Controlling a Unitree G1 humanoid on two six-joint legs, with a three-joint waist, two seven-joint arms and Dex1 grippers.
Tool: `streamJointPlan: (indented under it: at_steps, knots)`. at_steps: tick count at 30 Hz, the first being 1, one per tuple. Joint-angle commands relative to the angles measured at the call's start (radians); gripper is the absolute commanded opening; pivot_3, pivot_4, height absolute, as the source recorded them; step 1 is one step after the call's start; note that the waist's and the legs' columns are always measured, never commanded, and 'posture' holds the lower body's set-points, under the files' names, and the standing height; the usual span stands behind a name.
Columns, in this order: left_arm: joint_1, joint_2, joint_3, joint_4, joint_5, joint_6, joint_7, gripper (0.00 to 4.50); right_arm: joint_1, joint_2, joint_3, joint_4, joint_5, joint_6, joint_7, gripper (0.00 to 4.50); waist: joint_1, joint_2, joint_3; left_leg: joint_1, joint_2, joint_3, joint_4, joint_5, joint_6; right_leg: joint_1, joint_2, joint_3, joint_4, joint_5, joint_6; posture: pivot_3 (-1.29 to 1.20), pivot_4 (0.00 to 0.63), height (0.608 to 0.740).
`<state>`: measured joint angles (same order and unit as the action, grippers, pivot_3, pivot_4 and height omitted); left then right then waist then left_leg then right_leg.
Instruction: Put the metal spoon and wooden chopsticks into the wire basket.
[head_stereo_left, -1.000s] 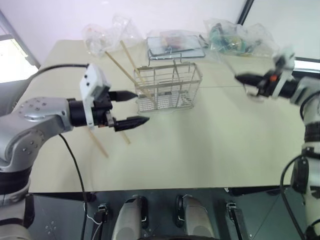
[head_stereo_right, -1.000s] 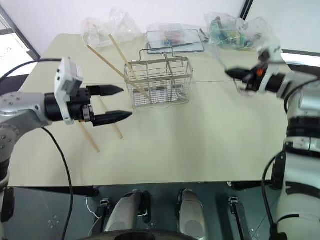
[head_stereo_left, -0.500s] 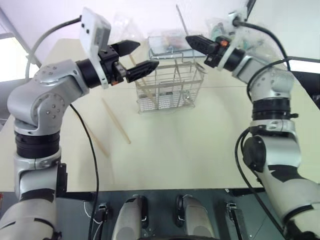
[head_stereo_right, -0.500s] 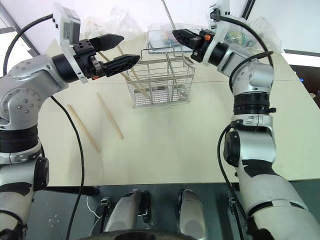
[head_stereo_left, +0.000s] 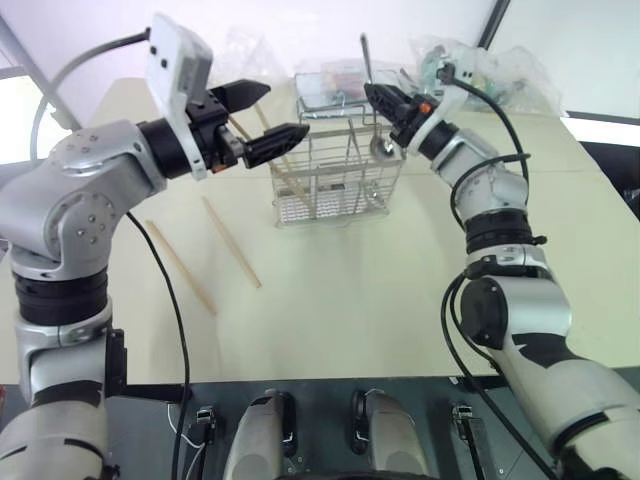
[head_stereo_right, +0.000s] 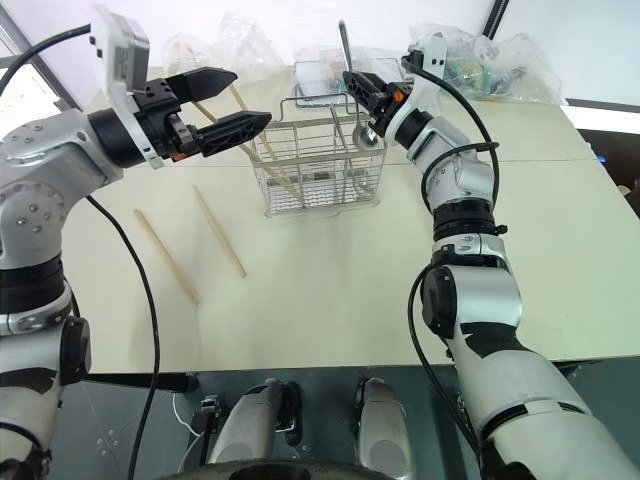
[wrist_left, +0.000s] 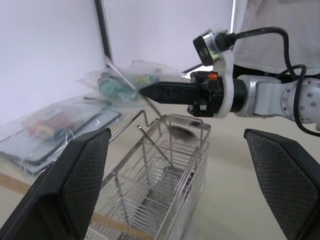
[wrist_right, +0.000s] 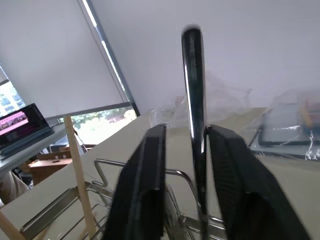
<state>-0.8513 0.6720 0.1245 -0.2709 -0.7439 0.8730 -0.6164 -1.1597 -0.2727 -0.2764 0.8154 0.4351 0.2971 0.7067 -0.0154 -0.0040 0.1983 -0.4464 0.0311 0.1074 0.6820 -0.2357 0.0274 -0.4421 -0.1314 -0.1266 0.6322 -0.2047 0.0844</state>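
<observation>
Table (head_stereo_left: 400, 290): metal spoon (wrist_right: 194, 85) upright between right claw (wrist_right: 182, 190) fingers.

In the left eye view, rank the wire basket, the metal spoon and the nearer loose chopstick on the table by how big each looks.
1. wire basket, clearly the largest.
2 and 3. loose chopstick and metal spoon: similar in visible length, both slim. The spoon stands upright, foreshortened, between the right gripper's fingers, so no ranking between them.
</observation>
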Motion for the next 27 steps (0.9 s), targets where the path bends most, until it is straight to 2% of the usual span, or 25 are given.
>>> streamJointPlan:
  at_steps: [1,3,4,11,14,16,18,21,24,27]
  knots:
    - [-0.001,0.020,0.037,-0.036,-0.010,0.008,0.003,4.50,0.009,-0.005,-0.009,-0.038,0.001,-0.034,-0.012,3.15,0.000,0.000,0.000,0.000,0.000,0.000,0.000,0.000,0.000,0.000,0.000,0.000,0.000,0.000,0.000,0.00,0.150,0.704]
    - [0.000,0.021,0.038,-0.035,-0.009,0.009,0.002,4.50,0.018,-0.016,-0.011,-0.055,0.000,-0.032,-0.021,4.16,0.001,0.000,0.000,0.000,0.000,0.000,0.000,0.000,0.000,0.000,0.000,0.000,0.000,0.000,0.000,0.00,0.150,0.704]
    - [0.000,0.021,0.036,-0.032,-0.007,0.009,0.002,4.50,0.016,-0.026,-0.017,-0.056,0.004,-0.023,-0.026,4.47,0.001,0.000,0.000,0.000,0.000,0.000,0.000,0.000,0.000,0.000,0.000,0.000,0.000,0.000,0.000,0.00,0.150,0.704]
    - [-0.003,0.014,0.098,-0.041,-0.041,0.075,0.094,4.50,0.000,-0.133,-0.046,-0.123,0.047,0.043,0.016,4.47,0.002,0.000,0.000,0.000,0.000,0.000,0.000,0.000,0.000,0.000,0.000,0.000,0.000,0.000,0.000,0.00,0.150,0.704]
    - [-0.017,-0.002,0.156,-0.044,-0.051,0.166,0.229,4.50,-0.004,-0.209,-0.063,-0.195,0.110,0.143,0.093,4.47,0.002,0.000,0.000,0.000,0.000,0.000,0.000,0.000,0.000,0.000,0.000,0.001,0.000,0.000,0.000,0.00,0.150,0.704]
    - [-0.040,-0.043,0.226,-0.035,-0.051,0.261,0.385,4.50,0.020,-0.268,-0.054,-0.293,0.174,0.260,0.184,4.47,0.003,0.000,0.000,0.000,0.000,-0.001,0.000,0.000,0.000,0.000,0.000,0.001,0.000,0.000,0.000,0.00,0.150,0.704]
    - [-0.080,-0.123,0.345,-0.017,-0.026,0.417,0.585,4.50,0.082,-0.342,-0.021,-0.434,0.245,0.388,0.307,4.47,0.006,0.000,0.000,0.000,0.000,-0.001,0.000,0.000,0.000,0.000,0.000,0.001,0.000,0.000,0.000,0.00,0.150,0.704]
    - [-0.137,-0.266,0.558,-0.016,0.147,0.684,0.838,4.50,0.259,-0.467,0.054,-0.684,0.320,0.513,0.484,4.47,0.006,-0.003,-0.001,0.001,0.000,-0.003,0.000,-0.002,0.004,0.003,0.000,0.000,-0.001,0.000,0.001,0.00,0.150,0.704]
    - [-0.090,-0.309,0.589,-0.003,0.197,0.741,0.957,4.50,0.405,-0.544,0.090,-0.843,0.365,0.569,0.562,4.47,0.001,-0.003,-0.001,0.004,0.000,-0.002,0.000,-0.005,0.008,0.005,0.000,0.000,-0.001,-0.001,0.002,0.00,0.150,0.704]
    - [-0.062,-0.363,0.631,0.053,0.274,0.741,1.074,4.50,0.505,-0.571,0.099,-0.921,0.378,0.576,0.579,4.47,0.007,-0.004,-0.001,0.003,0.000,-0.002,0.000,-0.005,0.007,0.003,-0.001,0.000,0.000,-0.001,0.001,0.00,0.150,0.704]
